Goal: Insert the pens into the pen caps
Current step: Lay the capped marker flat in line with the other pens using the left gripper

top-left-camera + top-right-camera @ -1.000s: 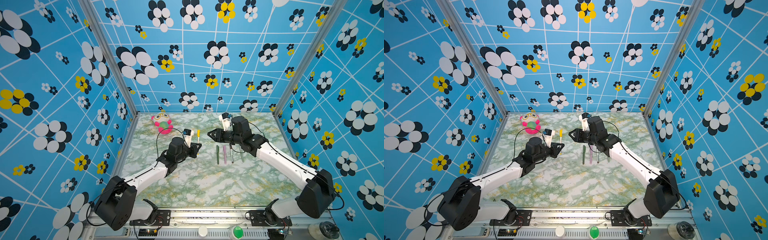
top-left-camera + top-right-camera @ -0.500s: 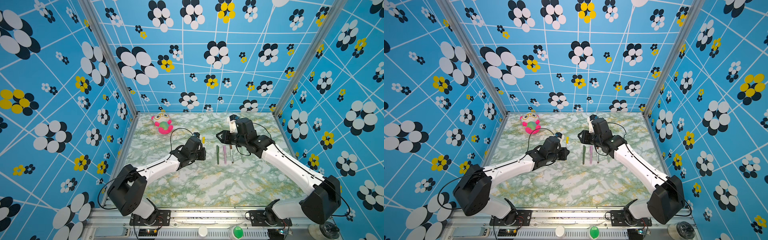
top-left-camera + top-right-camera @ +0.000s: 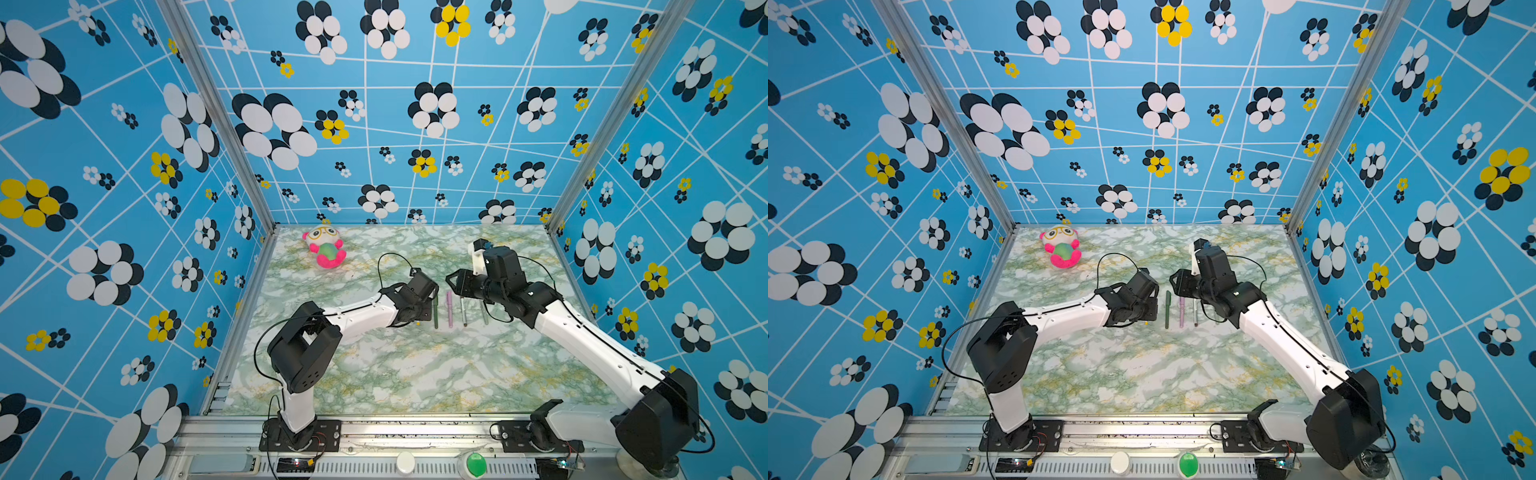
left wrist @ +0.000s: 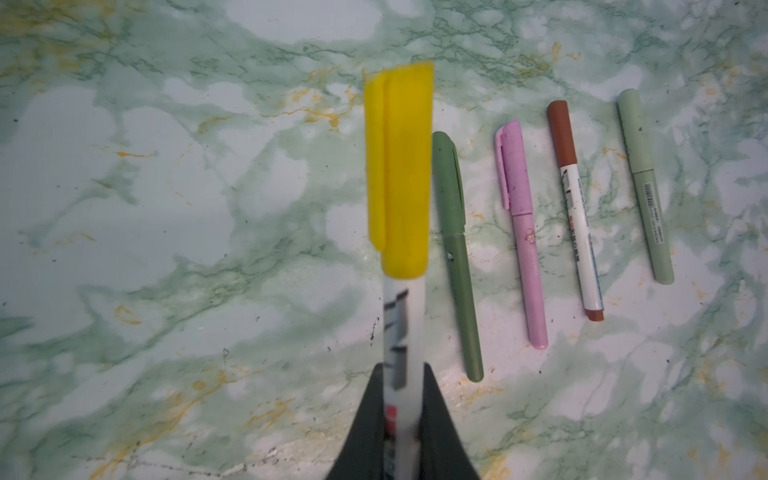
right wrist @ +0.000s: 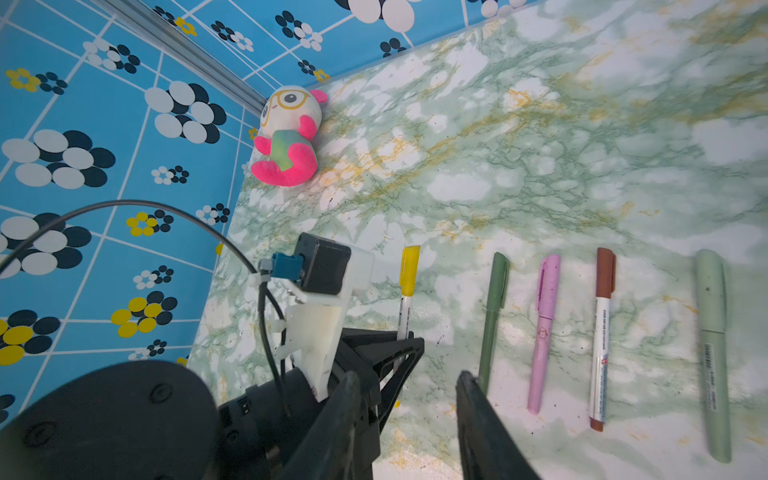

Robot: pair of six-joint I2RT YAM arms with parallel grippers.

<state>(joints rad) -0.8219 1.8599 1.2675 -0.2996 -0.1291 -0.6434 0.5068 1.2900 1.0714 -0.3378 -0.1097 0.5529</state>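
The left end effector (image 4: 402, 382) pinches the white pen (image 4: 405, 324), yellow cap (image 4: 399, 166) seated, over the table's (image 4: 166, 249) middle beside four capped pens (image 4: 521, 232), right end effector (image 5: 406, 376) spread empty; next it likely needs laying down alongside.

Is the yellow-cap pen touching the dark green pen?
Apart. In the right wrist view, bare table shows between the yellow-cap pen and the dark green pen.

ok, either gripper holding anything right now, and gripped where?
Left gripper shut on the white-barrelled pen with yellow plastic cap, by its barrel, well below the cap. Right gripper open, empty.
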